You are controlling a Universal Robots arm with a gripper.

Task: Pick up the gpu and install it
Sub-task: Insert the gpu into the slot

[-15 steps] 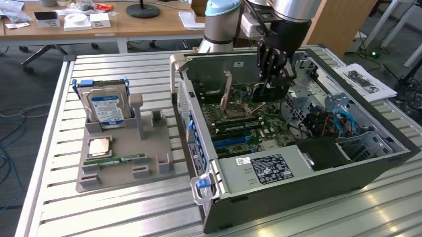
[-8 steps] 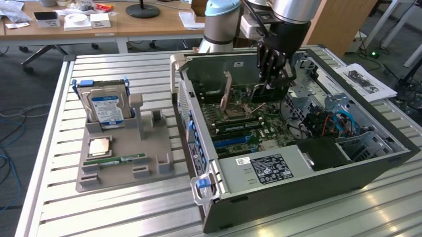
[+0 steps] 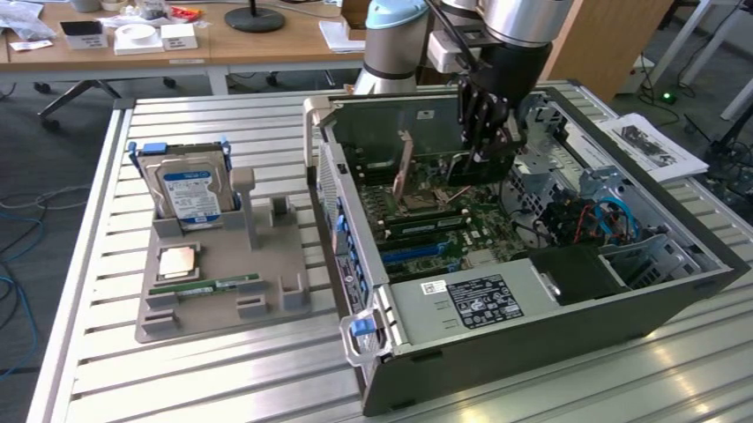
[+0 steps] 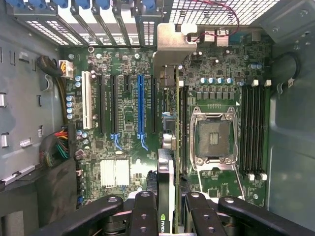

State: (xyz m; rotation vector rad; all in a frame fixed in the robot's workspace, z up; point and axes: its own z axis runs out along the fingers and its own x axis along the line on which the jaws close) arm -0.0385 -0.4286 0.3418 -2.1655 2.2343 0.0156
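Observation:
My gripper hangs inside the open computer case, shut on the gpu. The gpu is a thin dark card held on edge just above the motherboard, with its pale bracket strip toward the case's rear wall. In the wrist view the gpu shows edge-on between my black fingers, with its metal bracket toward the slot openings. It sits between the blue expansion slot and the CPU socket. Whether it is seated in a slot I cannot tell.
A grey parts holder at the exterior view's left carries a silver hard drive with a blue label, a processor and a green memory stick. Cables and the power supply crowd the case. Papers lie beside it.

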